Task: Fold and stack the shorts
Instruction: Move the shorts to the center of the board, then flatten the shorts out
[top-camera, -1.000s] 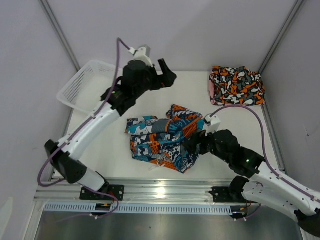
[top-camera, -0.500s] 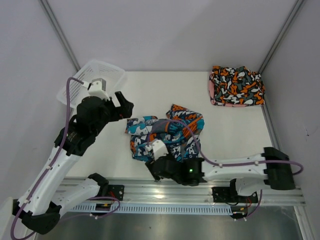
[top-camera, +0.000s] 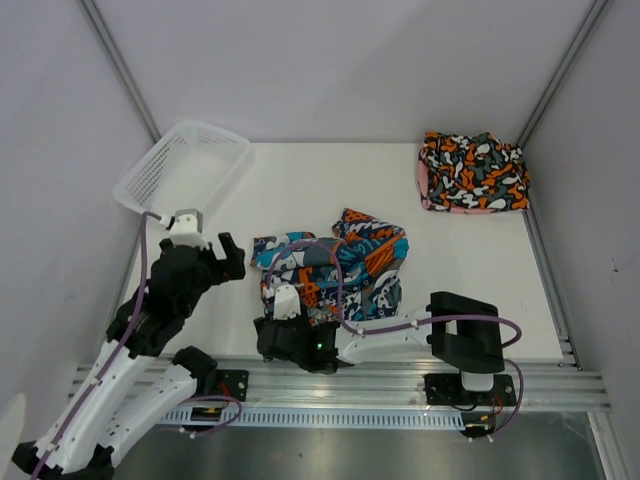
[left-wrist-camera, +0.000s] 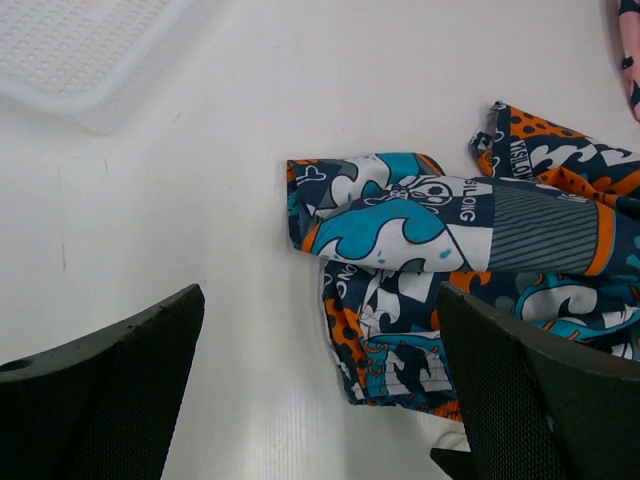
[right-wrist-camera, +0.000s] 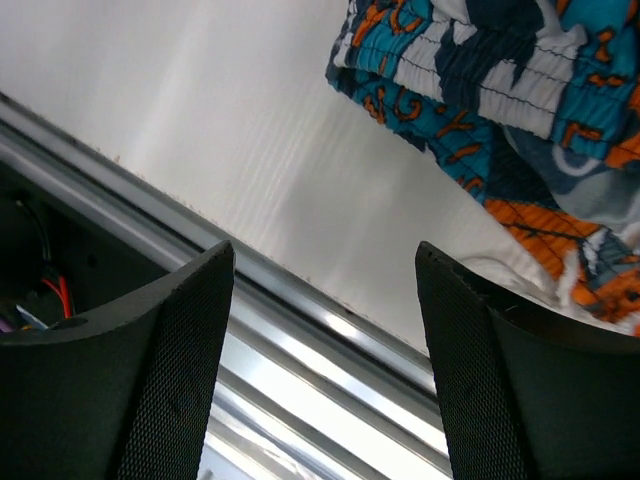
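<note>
The teal-navy shorts (top-camera: 335, 270) lie crumpled at the table's middle front; they also show in the left wrist view (left-wrist-camera: 450, 260) and in the right wrist view (right-wrist-camera: 500, 80). The black shorts with orange-white blotches (top-camera: 472, 170) lie folded at the back right, on top of a pink piece whose edge (top-camera: 421, 178) shows at their left. My left gripper (top-camera: 228, 258) is open and empty, left of the teal shorts. My right gripper (top-camera: 268, 340) is open and empty at the table's front edge, just below the teal shorts' near corner.
A white mesh basket (top-camera: 185, 165) stands tilted at the back left, and its corner shows in the left wrist view (left-wrist-camera: 80, 50). A metal rail (top-camera: 330, 375) runs along the table's front edge. Grey walls close in both sides.
My left arm has drawn back from the table's far middle toward the front left. My right arm has swung left and low along the front edge, off the teal shorts.
</note>
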